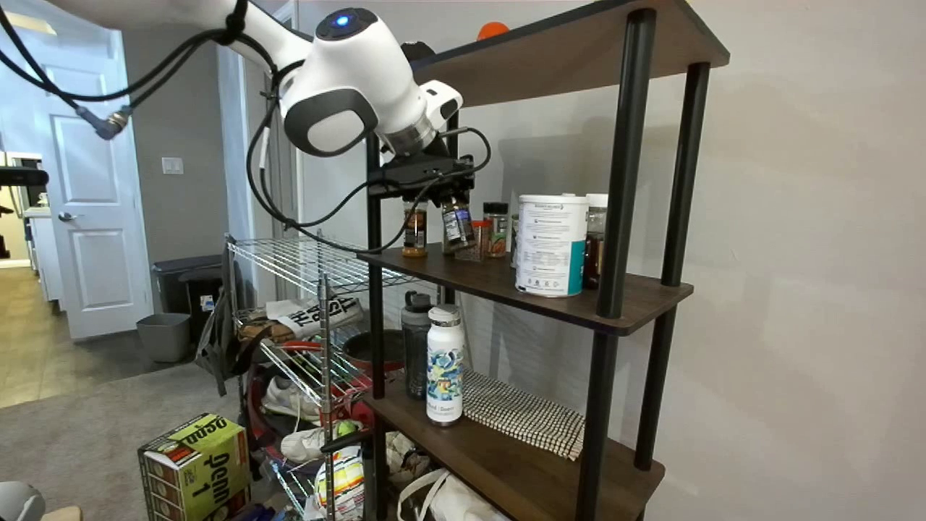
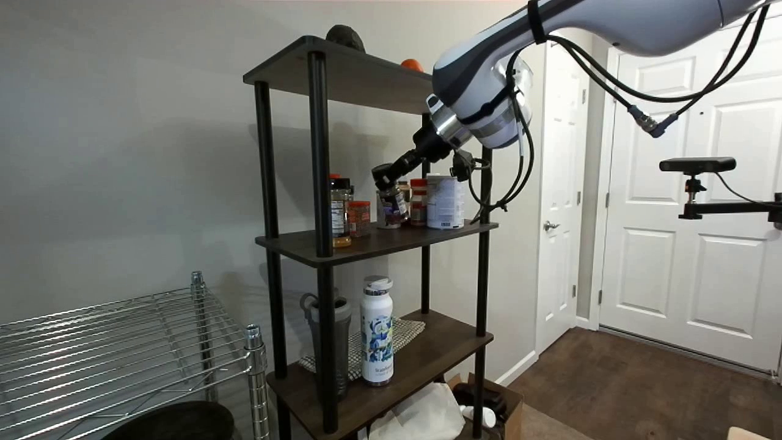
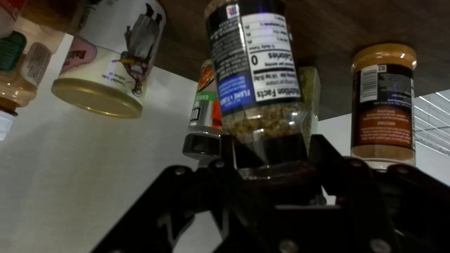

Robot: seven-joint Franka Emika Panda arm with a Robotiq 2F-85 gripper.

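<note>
Spice jar (image 3: 258, 70) held at the cap, tilted over the bench (image 1: 477, 275)
The hand (image 3: 272, 151) clasps its capped end; the long axis slants downward from there, base lowermost. Whether it touches the bench, I cannot tell.

Visible are one gripper (image 3: 272, 151), one gripped jar (image 3: 256, 70), two drink bottles (image 1: 444, 369) and one checkered mat (image 1: 522, 412).

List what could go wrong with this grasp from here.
The clear, black-labelled spice jar is tilted and held near its top by the black gripper, so it may slip or pivot. Swung sideways, it might topple the nearby black-capped, green-banded jar. The black cable loop crosses in front of the black tubular shelf post in an exterior view and could snag.
</note>
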